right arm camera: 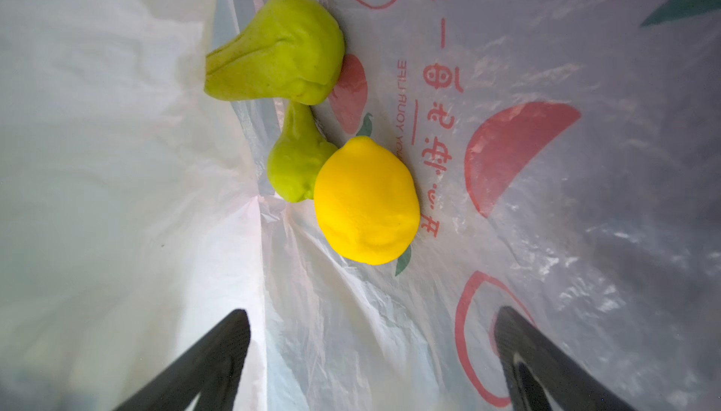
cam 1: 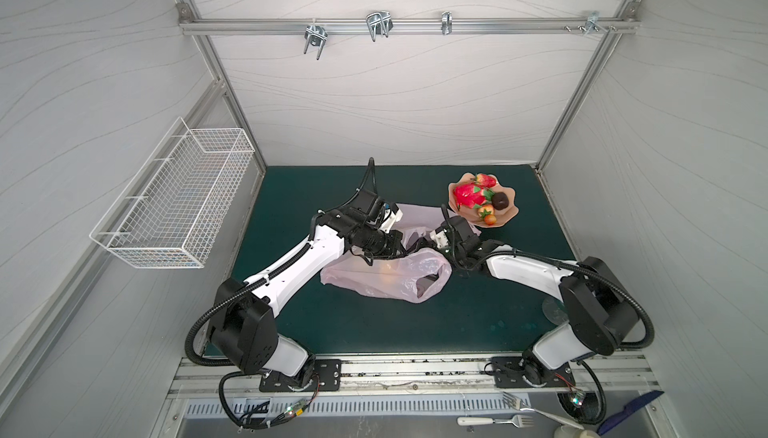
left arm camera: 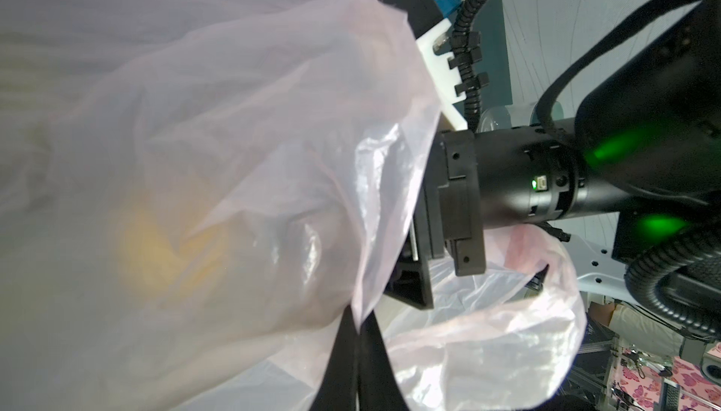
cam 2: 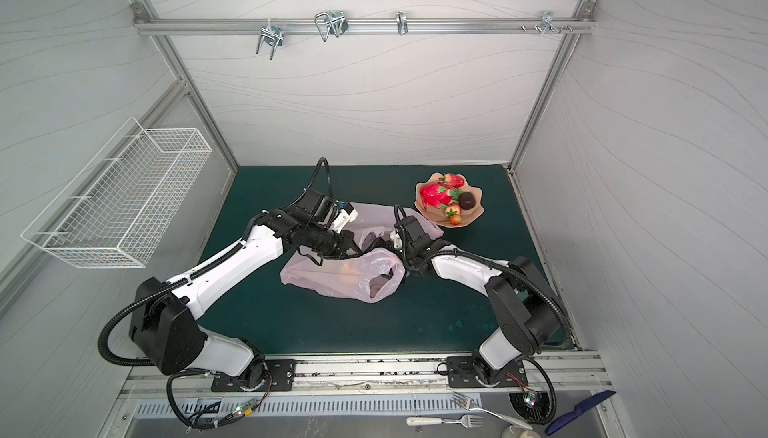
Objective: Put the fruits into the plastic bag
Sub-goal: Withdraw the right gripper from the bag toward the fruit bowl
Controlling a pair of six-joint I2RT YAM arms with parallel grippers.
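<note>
The pale pink plastic bag lies crumpled mid-mat. My left gripper is shut on a fold of the bag's rim, holding the mouth up. My right gripper is open inside the bag, nothing between its fingers. Ahead of it on the bag's printed floor lie a yellow lemon and two green pears. On the peach plate at the back right rest a dragon fruit, strawberries and a dark round fruit.
A white wire basket hangs on the left wall. Metal hooks sit on the rear rail. Forks and a blue tool lie on the front ledge. Both forearms meet over the mat's middle.
</note>
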